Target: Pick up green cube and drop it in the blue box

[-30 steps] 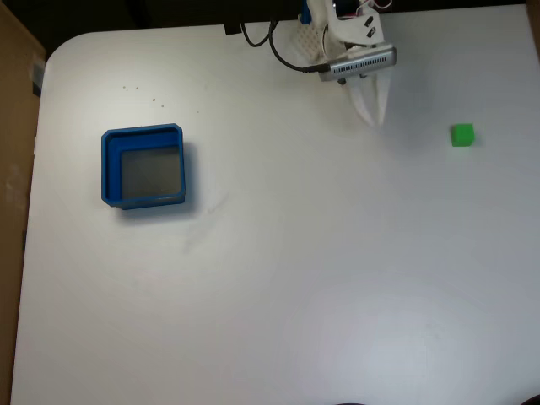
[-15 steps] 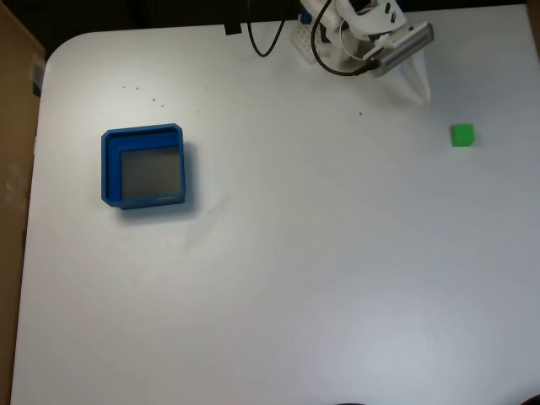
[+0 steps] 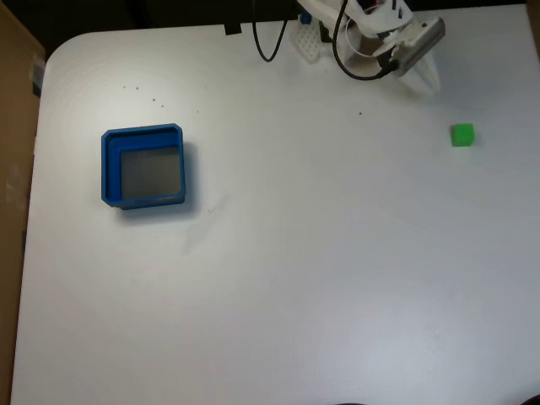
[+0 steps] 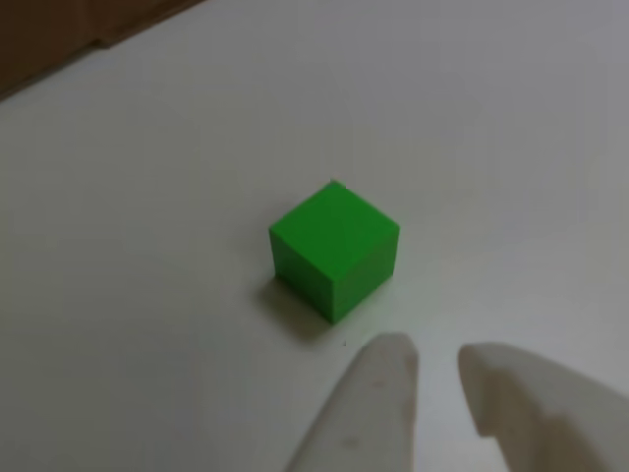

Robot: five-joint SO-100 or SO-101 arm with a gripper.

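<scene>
The green cube [image 3: 461, 135] sits alone on the white table at the right in the fixed view. My gripper [image 3: 429, 82] hangs at the table's back edge, up and to the left of the cube and apart from it. The other view shows the cube [image 4: 334, 246] just beyond my white fingertips [image 4: 385, 366], with the gripper [image 4: 437, 362] nearly closed on nothing. The blue box [image 3: 108, 167] lies far to the left, grey floor bare.
The arm's base and black cables [image 3: 270, 46] are at the back edge. A brown board [image 3: 13, 169] borders the table's left side. The white table [image 3: 295, 278] spreads wide between box and cube.
The arm has swung to the right along the back edge, bringing the gripper closer to the green cube. Cube and box have not moved.
</scene>
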